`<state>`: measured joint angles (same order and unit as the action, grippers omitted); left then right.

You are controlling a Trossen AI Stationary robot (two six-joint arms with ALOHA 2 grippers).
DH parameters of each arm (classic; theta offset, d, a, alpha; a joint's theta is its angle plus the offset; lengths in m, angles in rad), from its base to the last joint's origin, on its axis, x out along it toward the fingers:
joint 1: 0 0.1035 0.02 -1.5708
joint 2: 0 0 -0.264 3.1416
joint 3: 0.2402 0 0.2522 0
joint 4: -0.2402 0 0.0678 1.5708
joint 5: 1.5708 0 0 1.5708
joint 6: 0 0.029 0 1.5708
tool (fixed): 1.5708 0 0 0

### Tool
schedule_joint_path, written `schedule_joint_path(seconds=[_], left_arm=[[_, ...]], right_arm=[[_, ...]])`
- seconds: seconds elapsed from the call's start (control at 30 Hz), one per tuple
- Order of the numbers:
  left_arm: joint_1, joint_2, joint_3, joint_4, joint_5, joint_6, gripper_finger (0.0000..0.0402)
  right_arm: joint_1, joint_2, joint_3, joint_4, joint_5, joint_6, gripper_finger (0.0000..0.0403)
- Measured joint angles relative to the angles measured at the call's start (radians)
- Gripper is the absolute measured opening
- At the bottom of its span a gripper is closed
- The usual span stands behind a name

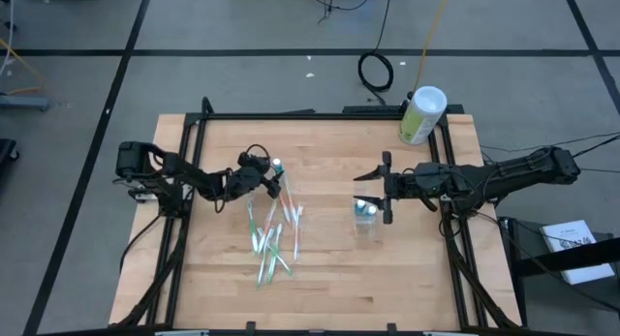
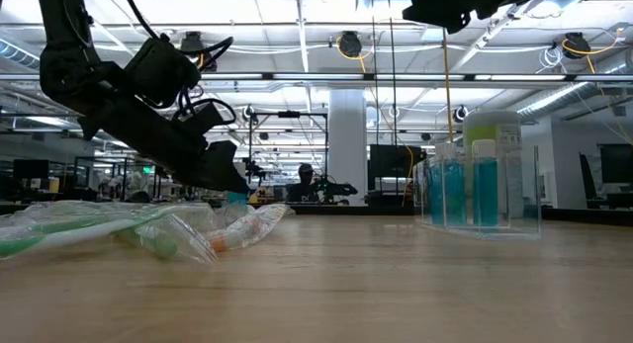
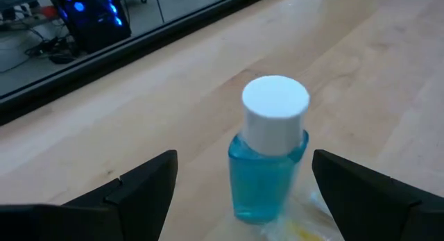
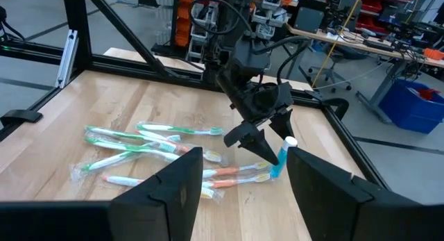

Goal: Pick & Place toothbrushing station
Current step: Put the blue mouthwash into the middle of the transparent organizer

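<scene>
Now lining up on the small blue bottle, centre-left of the high frame beside the toothbrush pile.
Left gripper spread wide around it, gripping nothing; probably light, rigid, slick; best pinched mid-body under the white cap; right gripper parked open above the clear cup, right of centre.

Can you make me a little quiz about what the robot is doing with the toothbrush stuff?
1. True or false: the left gripper is shut tight on a toothbrush.
2. Where are the toothbrushes? A: hanging on a hook. B: lying in a heap on the table. C: inside a drawer.
3. Fill the gap: the small blue bottle between the left gripper's open fingers has a ___ cap.

Key: 1 false, it is open. 2 B. 3 white.
</scene>
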<state>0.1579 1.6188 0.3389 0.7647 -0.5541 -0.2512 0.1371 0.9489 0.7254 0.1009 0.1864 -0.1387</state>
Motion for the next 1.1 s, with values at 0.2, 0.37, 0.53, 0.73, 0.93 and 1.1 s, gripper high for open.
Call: schedule_joint_path(seconds=[0.2,0.37,0.53,0.73,0.93,1.1], left_arm=[[0.023,0.0,0.0,0.004,0.055,-0.013,0.034],[0.028,0.0,0.0,0.004,0.057,-0.012,0.0334],[0.027,0.0,0.0,0.004,0.057,-0.013,0.0322],[0.028,0.0,0.0,0.004,0.056,-0.024,0.0318],[0.03,0.005,0.0,0.005,0.056,-0.026,0.0326],[0.03,0.09,0.0,0.052,0.056,-0.056,0.0318]], right_arm=[[0.0,0.0,0.0,0.0,0.0,0.0,0.0201],[0.0,0.0,0.0,0.0,0.0,0.0,0.0201],[0.0,0.0,0.0,0.0,0.0,0.0,0.0201],[0.0,0.0,0.0,0.0,0.0,-0.002,0.0201],[0.0,0.0,0.0,0.0,0.0,-0.003,0.0201],[0.0,0.0,0.0,0.0,0.0,-0.003,0.0201]])
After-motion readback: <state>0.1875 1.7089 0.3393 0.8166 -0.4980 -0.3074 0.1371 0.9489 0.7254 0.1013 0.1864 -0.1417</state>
